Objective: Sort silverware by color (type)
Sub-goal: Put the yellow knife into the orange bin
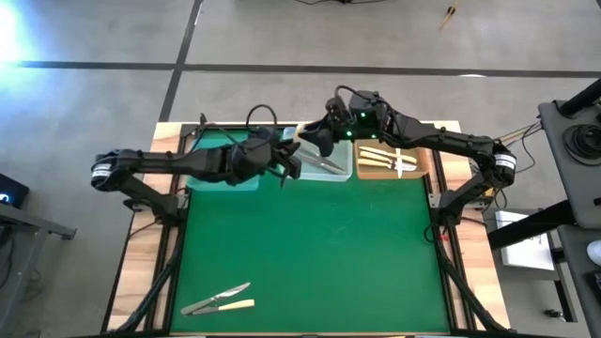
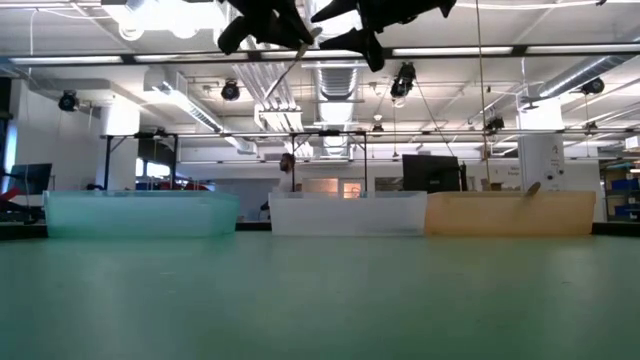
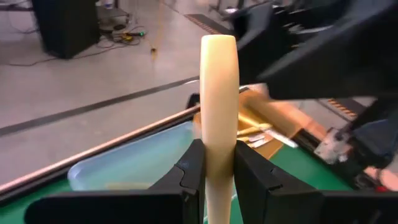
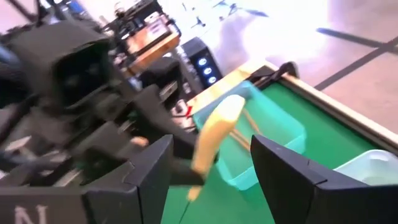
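Observation:
My left gripper (image 1: pixel 286 161) is shut on a cream-yellow cutlery piece (image 3: pixel 219 93), high above the gap between the teal tray (image 1: pixel 221 174) and the clear tray (image 1: pixel 346 174). My right gripper (image 1: pixel 315 141) is open just beyond it. In the right wrist view its two fingers (image 4: pixel 149 177) stand on either side of the cream piece (image 4: pixel 217 134) without touching it. Silver pieces (image 1: pixel 329 164) lie in the clear tray. Cream-handled pieces (image 1: pixel 385 158) lie in the orange tray (image 1: pixel 423 161). A silver knife and a cream piece (image 1: pixel 218 300) lie on the green mat near the front edge. My left gripper pinches the cream piece's handle (image 3: pixel 219 158) between its two fingers, which lie across it. The broad rounded end (image 3: pixel 219 56) sticks out well past the fingertips. The piece is lifted clear of the trays; in the low view its thin end (image 2: pixel 282 78) slants down below the gripper.
The three trays stand side by side along the table's far edge (image 2: pixel 345 212). The green mat (image 1: pixel 310 244) stretches between them and the two loose pieces at the front left. The two arms nearly meet above the clear tray.

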`<action>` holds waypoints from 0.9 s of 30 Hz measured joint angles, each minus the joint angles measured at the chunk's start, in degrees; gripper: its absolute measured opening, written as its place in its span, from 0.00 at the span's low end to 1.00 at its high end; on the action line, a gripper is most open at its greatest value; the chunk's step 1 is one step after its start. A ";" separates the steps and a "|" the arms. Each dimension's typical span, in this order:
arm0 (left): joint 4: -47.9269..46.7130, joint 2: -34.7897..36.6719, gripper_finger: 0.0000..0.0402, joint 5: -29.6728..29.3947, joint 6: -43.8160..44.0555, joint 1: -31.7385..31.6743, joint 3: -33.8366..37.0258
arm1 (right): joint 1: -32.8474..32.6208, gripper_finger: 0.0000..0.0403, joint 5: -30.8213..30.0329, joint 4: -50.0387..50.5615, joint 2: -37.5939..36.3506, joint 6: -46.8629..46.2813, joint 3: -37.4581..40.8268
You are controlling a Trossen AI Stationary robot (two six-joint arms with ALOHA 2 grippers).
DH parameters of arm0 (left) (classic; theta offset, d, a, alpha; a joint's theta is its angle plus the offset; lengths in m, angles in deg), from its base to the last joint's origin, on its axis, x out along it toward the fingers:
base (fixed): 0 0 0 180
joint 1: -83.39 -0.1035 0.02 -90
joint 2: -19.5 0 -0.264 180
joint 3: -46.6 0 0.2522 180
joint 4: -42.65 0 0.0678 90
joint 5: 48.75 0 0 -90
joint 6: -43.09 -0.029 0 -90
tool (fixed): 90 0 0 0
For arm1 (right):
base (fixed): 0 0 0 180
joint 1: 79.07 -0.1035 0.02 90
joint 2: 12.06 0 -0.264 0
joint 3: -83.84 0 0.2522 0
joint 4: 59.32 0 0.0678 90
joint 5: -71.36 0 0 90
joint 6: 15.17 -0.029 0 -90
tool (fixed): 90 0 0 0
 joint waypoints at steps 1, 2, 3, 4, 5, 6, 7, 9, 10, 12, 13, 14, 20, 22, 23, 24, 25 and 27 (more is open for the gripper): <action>0.19 -0.54 0.10 0.70 -0.91 -0.32 -0.70 | 0.00 0.52 -1.22 0.00 0.00 -0.01 0.00; 0.16 -1.24 0.10 1.51 -1.93 -0.57 -1.69 | 0.00 0.52 -2.50 0.00 0.00 -0.01 0.00; 0.22 -2.03 0.10 2.16 -3.11 -0.80 -2.86 | 0.00 0.52 -3.59 0.01 0.00 0.01 0.00; 0.23 -2.99 0.10 2.72 -4.37 -0.87 -4.04 | 0.00 0.52 -4.23 -0.03 0.00 -0.02 0.00; 0.04 -3.91 0.10 3.21 -5.58 -0.92 -5.34 | 0.00 0.52 -4.79 -0.13 0.00 -0.03 0.00; -0.50 -5.03 0.10 3.28 -6.93 -1.00 -6.88 | 0.00 0.52 -4.86 -0.33 0.00 0.02 0.00; -1.53 -6.10 0.10 3.53 -8.12 -1.00 -8.48 | 0.00 0.52 -4.94 -0.39 0.00 0.25 0.00; -5.95 -8.21 0.10 3.56 -9.88 -1.15 -12.01 | 0.00 0.51 -5.05 -0.38 0.00 0.31 0.00; -8.01 -9.26 0.10 3.56 -10.54 -1.19 -13.79 | 0.00 0.49 -5.02 -0.37 0.00 0.58 0.00; -13.01 -11.58 0.10 3.24 -11.84 -1.26 -17.61 | 0.00 0.42 -4.57 -0.25 -0.01 1.62 0.00; -15.17 -12.64 0.10 2.73 -12.63 -1.25 -19.42 | 0.00 0.36 -4.47 -0.20 -0.02 2.25 0.00; -16.67 -13.72 0.10 2.36 -13.55 -1.24 -21.23 | 0.00 0.28 -4.54 0.05 -0.02 3.30 0.00; -23.18 -17.68 0.09 -1.66 -17.84 -1.22 -28.56 | 0.13 0.05 -4.25 0.58 -0.48 5.46 -0.13; -23.15 -17.84 0.09 -1.14 -18.89 -1.63 -29.33 | 0.51 0.04 -4.55 1.17 -0.89 6.13 -0.14; -23.07 -17.84 0.09 -0.92 -19.00 -1.72 -29.45 | 0.78 0.04 -4.20 1.50 -1.14 6.33 -0.16; -22.94 -17.80 0.09 -0.77 -19.13 -1.83 -29.53 | 1.02 0.04 -4.13 2.08 -1.39 6.50 -0.17; -22.97 -17.66 0.08 -0.53 -19.27 -2.01 -29.56 | 1.37 0.04 -3.93 2.61 -1.61 6.68 -0.17; -24.23 -17.01 0.08 -0.75 -19.36 -2.19 -29.55 | 2.37 0.04 -4.05 4.41 -2.25 7.72 -0.19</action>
